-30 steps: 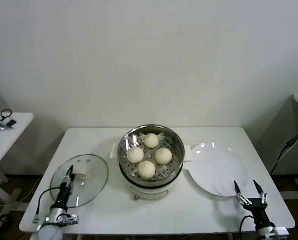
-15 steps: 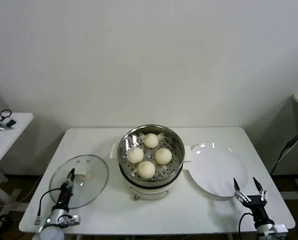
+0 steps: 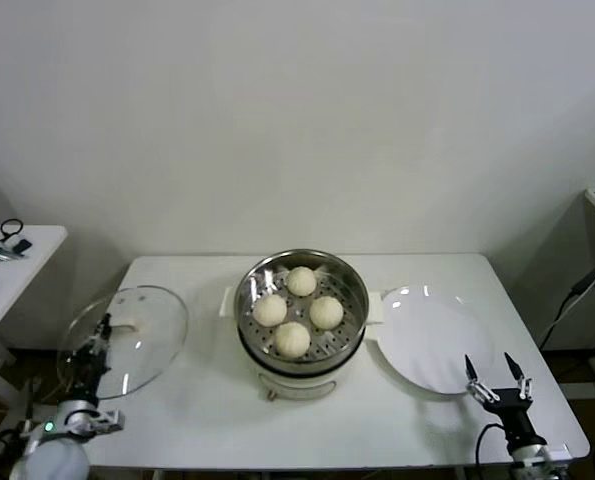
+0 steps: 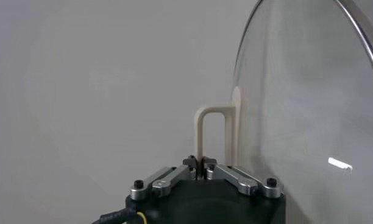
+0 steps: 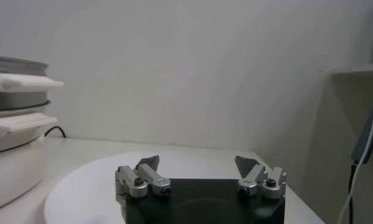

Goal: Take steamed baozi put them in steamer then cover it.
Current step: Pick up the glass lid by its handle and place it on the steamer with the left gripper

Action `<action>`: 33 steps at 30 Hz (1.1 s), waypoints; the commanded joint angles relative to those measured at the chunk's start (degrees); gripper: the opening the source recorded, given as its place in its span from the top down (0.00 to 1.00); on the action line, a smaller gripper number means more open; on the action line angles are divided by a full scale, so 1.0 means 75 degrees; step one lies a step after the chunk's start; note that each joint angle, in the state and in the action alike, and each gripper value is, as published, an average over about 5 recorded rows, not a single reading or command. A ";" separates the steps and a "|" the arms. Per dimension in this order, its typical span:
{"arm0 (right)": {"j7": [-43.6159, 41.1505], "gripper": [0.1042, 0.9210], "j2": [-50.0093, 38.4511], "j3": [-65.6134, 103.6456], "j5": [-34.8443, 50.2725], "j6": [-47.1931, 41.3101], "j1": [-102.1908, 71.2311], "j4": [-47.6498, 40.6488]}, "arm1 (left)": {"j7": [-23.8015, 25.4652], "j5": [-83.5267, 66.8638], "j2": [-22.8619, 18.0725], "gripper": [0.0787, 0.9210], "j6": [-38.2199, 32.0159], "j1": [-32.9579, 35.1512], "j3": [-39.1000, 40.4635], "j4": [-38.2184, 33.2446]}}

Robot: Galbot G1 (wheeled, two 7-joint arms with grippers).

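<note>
The left hand [image 3: 95, 345], at the table's [image 3: 202, 420] near-left corner, is clamped on the handle of the cover [image 3: 125, 340], holding it tilted, clear of the table. The right hand [image 3: 497, 378] waits near-right, fingers spread wide, by the empty white plate [image 3: 432, 340]. All four steamed baozi [image 3: 297, 311] sit in the steamer [image 3: 301, 310] at centre. Loading appears complete; covering remains.
</note>
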 commanded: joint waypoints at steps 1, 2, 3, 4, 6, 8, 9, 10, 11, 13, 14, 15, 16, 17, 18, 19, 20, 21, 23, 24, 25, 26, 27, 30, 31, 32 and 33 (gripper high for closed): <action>0.0183 0.12 0.0038 -0.0032 -0.0374 -0.0262 0.0039 0.0055 | 0.1647 -0.1882 0.1354 0.93 0.1309 0.0653 -0.0184 -0.2653; 0.0185 0.12 0.0045 -0.0044 -0.0381 -0.0252 0.0055 0.0038 | 0.1751 -0.1881 0.1396 0.93 0.1466 0.0573 -0.0110 -0.2850; 0.0182 0.12 0.0049 -0.0056 -0.0386 -0.0240 0.0067 0.0022 | 0.1848 -0.1847 0.1420 0.93 0.1631 0.0472 -0.0004 -0.3034; 0.0174 0.12 0.0054 -0.0071 -0.0392 -0.0224 0.0083 0.0004 | 0.1948 -0.1775 0.1425 0.93 0.1800 0.0346 0.0133 -0.3219; 0.0155 0.12 0.0064 -0.0106 -0.0399 -0.0189 0.0116 -0.0032 | 0.2149 -0.1547 0.1409 0.93 0.2183 0.0025 0.0561 -0.3548; 0.0129 0.12 0.0083 -0.0144 -0.0429 -0.0141 0.0152 -0.0062 | 0.2323 -0.1285 0.1378 0.93 0.2681 -0.0376 0.1167 -0.3825; 0.0118 0.12 0.0096 -0.0160 -0.0452 -0.0117 0.0167 -0.0071 | 0.2414 -0.1149 0.1353 0.93 0.2977 -0.0623 0.1552 -0.3953; 0.0108 0.12 0.0120 -0.0174 -0.0491 -0.0097 0.0185 -0.0080 | 0.2516 -0.1005 0.1319 0.93 0.3295 -0.0865 0.1923 -0.4070; 0.0098 0.12 0.0150 -0.0186 -0.0530 -0.0078 0.0201 -0.0087 | 0.2624 -0.0858 0.1277 0.93 0.3565 -0.1086 0.2281 -0.4175; 0.0089 0.12 0.0216 -0.0218 -0.0592 -0.0050 0.0242 -0.0108 | 0.2867 -0.0412 0.1114 0.93 0.4051 -0.1520 0.2998 -0.4317; 0.0084 0.12 0.0253 -0.0238 -0.0625 -0.0032 0.0274 -0.0130 | 0.2979 -0.0172 0.1007 0.93 0.4214 -0.1694 0.3308 -0.4343; 0.0075 0.12 0.0288 -0.0256 -0.0655 -0.0005 0.0307 -0.0158 | 0.3084 0.0091 0.0857 0.93 0.4376 -0.1871 0.3633 -0.4346; 0.0065 0.12 0.0318 -0.0275 -0.0689 0.0028 0.0343 -0.0188 | 0.3181 0.0326 0.0702 0.93 0.4524 -0.2025 0.3927 -0.4339; 0.0056 0.12 0.0345 -0.0291 -0.0719 0.0060 0.0378 -0.0220 | 0.3286 0.0529 0.0540 0.93 0.4658 -0.2168 0.4193 -0.4320; 0.0049 0.12 0.0372 -0.0306 -0.0747 0.0095 0.0421 -0.0257 | 0.3408 0.0750 0.0351 0.93 0.4792 -0.2312 0.4482 -0.4287; 0.0044 0.12 0.0395 -0.0318 -0.0765 0.0128 0.0459 -0.0291 | 0.3525 0.1005 0.0147 0.93 0.4895 -0.2423 0.4745 -0.4247; 0.0044 0.12 0.0409 -0.0328 -0.0773 0.0154 0.0493 -0.0321 | 0.3627 0.1231 -0.0024 0.93 0.4951 -0.2497 0.4958 -0.4198; 0.0045 0.12 0.0421 -0.0339 -0.0779 0.0180 0.0535 -0.0357 | 0.3728 0.1498 -0.0217 0.93 0.5013 -0.2574 0.5190 -0.4133; 0.0043 0.12 0.0444 -0.0352 -0.0801 0.0230 0.0612 -0.0422 | 0.3846 0.1953 -0.0575 0.93 0.5101 -0.2649 0.5612 -0.3978; 0.0041 0.12 0.0455 -0.0356 -0.0815 0.0258 0.0651 -0.0455 | 0.3871 0.2128 -0.0748 0.93 0.5138 -0.2669 0.5795 -0.3886; 0.0040 0.12 0.0466 -0.0361 -0.0827 0.0284 0.0690 -0.0491 | 0.3889 0.2296 -0.0932 0.93 0.5173 -0.2687 0.5970 -0.3789; 0.0040 0.12 0.0473 -0.0365 -0.0837 0.0308 0.0719 -0.0521 | 0.3896 0.2431 -0.1085 0.93 0.5187 -0.2699 0.6115 -0.3704; 0.0040 0.12 0.0480 -0.0368 -0.0843 0.0336 0.0746 -0.0560 | 0.3893 0.2557 -0.1229 0.93 0.5179 -0.2708 0.6216 -0.3615; 0.0044 0.12 0.0496 -0.0385 -0.0846 0.0416 0.0799 -0.0685 | 0.3868 0.2857 -0.1583 0.93 0.5158 -0.2751 0.6456 -0.3361; 0.0045 0.12 0.0506 -0.0390 -0.0846 0.0443 0.0814 -0.0734 | 0.3853 0.2943 -0.1697 0.93 0.5152 -0.2761 0.6521 -0.3269; 0.0047 0.12 0.0516 -0.0395 -0.0846 0.0465 0.0826 -0.0772 | 0.3835 0.3006 -0.1789 0.93 0.5152 -0.2764 0.6571 -0.3194; 0.0048 0.12 0.0527 -0.0399 -0.0845 0.0485 0.0836 -0.0807 | 0.3815 0.3073 -0.1873 0.93 0.5149 -0.2757 0.6618 -0.3124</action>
